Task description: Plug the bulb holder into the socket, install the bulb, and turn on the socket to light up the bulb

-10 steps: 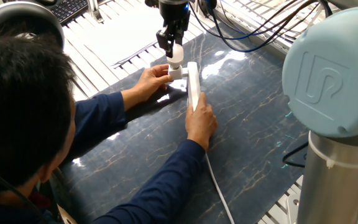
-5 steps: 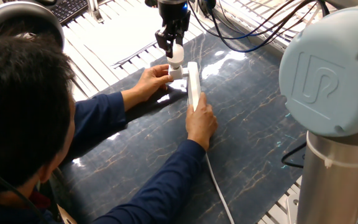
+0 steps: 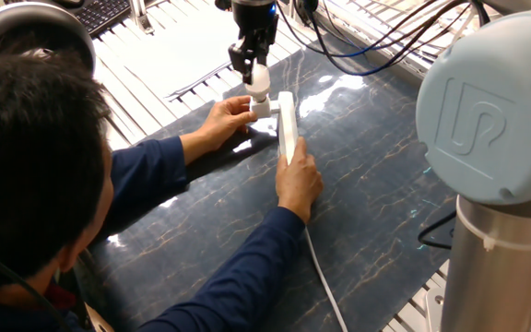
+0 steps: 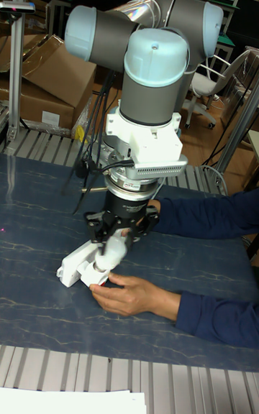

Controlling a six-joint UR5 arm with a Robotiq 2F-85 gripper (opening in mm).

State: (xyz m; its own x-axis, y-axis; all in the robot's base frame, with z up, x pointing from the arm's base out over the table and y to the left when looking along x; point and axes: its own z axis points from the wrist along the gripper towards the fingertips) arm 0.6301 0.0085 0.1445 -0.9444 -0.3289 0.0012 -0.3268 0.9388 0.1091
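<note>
Here you see the gripper (image 3: 255,66) pinching the bulb (image 3: 259,81) between its fingers, dome upward in the jaws and neck pointing down. The bulb sits directly above the bulb holder (image 3: 260,107), and its neck appears to meet the holder's opening, though you cannot tell how far it is seated. The holder is plugged into the side of the socket (image 3: 287,126), at the strip's far end from the cord (image 3: 321,272). The strip itself stands on its long edge on the dark marbled table (image 3: 385,184).

A person's hand (image 3: 225,120) touches the holder on the side away from the strip. The other hand (image 3: 297,180) grips the near end of the strip, where the cord leaves it.

In the tall fixed view, the gripper (image 4: 115,236) holds the bulb (image 4: 112,250) just above the strip (image 4: 75,261), and a hand (image 4: 133,295) rests against the strip's near side.
</note>
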